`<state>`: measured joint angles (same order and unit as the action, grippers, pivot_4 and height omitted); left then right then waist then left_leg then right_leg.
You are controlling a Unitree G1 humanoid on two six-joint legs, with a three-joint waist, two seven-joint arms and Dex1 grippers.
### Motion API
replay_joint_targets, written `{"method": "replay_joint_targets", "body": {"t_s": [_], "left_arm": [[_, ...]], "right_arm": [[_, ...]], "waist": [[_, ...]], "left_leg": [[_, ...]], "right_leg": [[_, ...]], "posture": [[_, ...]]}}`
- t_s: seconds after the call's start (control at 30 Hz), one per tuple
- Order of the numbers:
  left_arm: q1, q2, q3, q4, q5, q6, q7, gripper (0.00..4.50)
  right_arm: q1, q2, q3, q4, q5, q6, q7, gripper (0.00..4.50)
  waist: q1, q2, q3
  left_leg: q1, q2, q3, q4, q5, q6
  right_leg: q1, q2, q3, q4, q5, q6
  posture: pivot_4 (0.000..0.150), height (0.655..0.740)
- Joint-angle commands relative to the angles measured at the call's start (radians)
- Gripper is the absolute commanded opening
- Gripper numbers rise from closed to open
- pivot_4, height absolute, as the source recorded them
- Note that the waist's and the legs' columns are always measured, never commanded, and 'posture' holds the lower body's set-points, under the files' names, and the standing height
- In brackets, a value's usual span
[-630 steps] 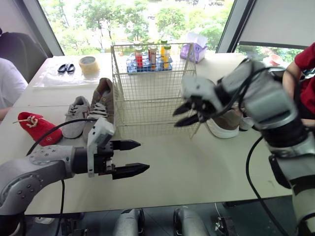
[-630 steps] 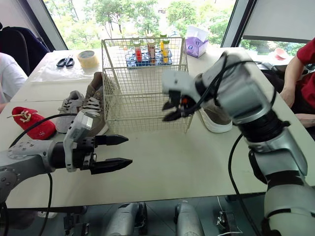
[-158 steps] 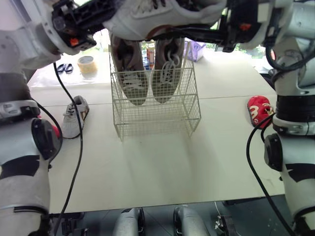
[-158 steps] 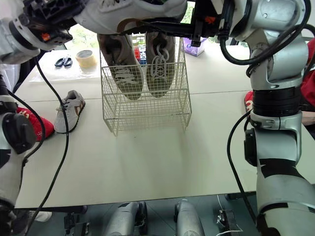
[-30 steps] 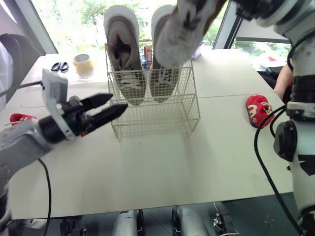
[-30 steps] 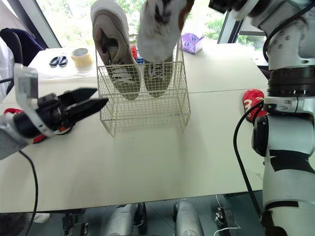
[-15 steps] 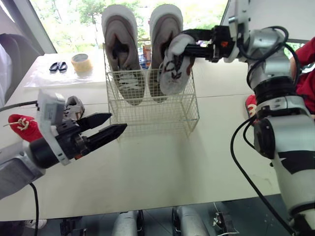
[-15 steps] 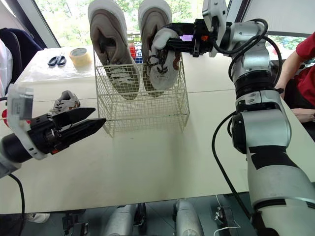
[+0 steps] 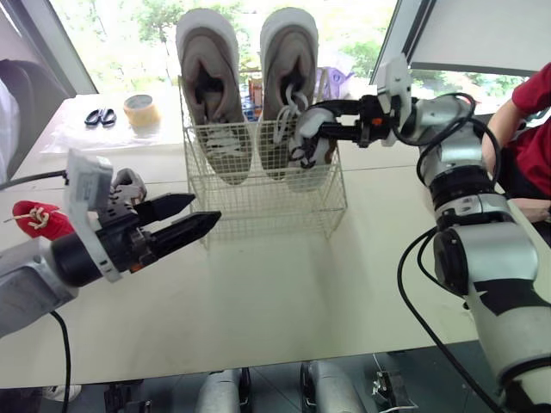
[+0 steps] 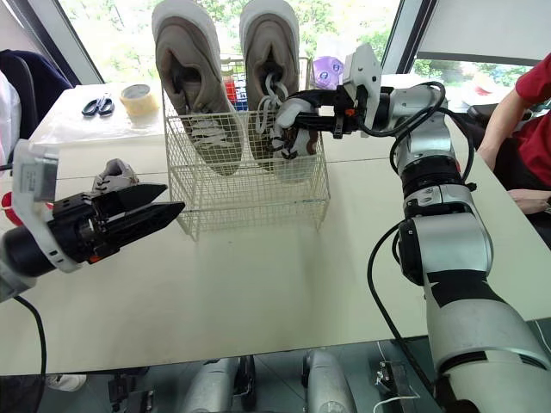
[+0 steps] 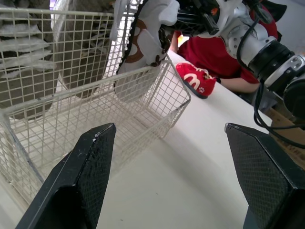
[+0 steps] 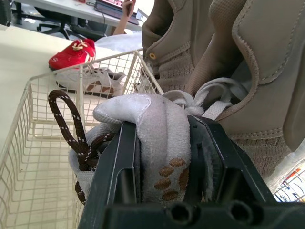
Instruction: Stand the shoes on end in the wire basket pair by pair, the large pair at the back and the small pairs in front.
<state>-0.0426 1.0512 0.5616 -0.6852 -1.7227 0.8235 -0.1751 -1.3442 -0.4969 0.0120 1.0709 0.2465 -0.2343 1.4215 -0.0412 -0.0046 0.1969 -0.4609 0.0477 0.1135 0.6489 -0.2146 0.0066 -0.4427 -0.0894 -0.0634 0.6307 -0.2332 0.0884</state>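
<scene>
**Right gripper (image 9: 320, 123) clamped on the small white shoe (image 12: 157, 124), toe down inside the wire basket (image 9: 275, 202).**

Shoe judged light, with a soft upper. Grip the heel collar, since loose brown laces may snag the wire. The large pair (image 9: 211, 95) stands behind. The left gripper (image 9: 207, 211) hovers partly open over the smooth pale table (image 9: 284, 292), with windows beyond.
</scene>
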Motion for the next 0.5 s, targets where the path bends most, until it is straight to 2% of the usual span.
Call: {"method": "replay_joint_targets", "body": {"t_s": [0.03,0.1,0.3,0.5], "left_arm": [[-0.01,0.014,-0.009,0.012,0.02,-0.009,-0.019,3.79],[-0.009,0.012,-0.01,0.012,0.023,-0.009,-0.02,3.79],[-0.01,0.005,-0.025,0.011,0.034,-0.015,-0.017,3.79],[-0.003,-0.004,-0.039,0.016,0.049,-0.013,-0.026,3.79]], "right_arm": [[-0.011,-0.001,-0.032,0.01,-0.011,-0.019,-0.024,3.41],[-0.012,-0.006,-0.036,0.011,-0.018,-0.018,-0.03,4.45],[-0.013,-0.031,-0.052,-0.02,-0.02,0.002,-0.012,4.45],[-0.023,-0.073,-0.071,-0.158,0.018,0.1,0.036,4.45]], "waist": [[0.0,0.0,0.0],[0.0,0.0,0.0],[0.001,0.0,0.0],[0.001,0.0,0.0]], "left_leg": [[0.0,0.0,0.0,0.0,0.0,0.0],[0.0,0.0,0.0,0.0,0.001,-0.001],[0.0,0.0,0.0,0.0,0.001,-0.001],[0.0,0.0,-0.001,0.001,0.001,-0.001]], "right_leg": [[0.0,0.0,0.0,0.0,0.0,0.0],[0.0,0.0,0.0,0.0,0.0,0.0],[0.0,0.001,0.0,0.001,0.0,0.0],[0.0,0.001,0.0,0.001,0.0,0.0]], "posture": [[0.15,0.7351],[0.15,0.7351],[0.15,0.7351],[0.15,0.7351]]}}
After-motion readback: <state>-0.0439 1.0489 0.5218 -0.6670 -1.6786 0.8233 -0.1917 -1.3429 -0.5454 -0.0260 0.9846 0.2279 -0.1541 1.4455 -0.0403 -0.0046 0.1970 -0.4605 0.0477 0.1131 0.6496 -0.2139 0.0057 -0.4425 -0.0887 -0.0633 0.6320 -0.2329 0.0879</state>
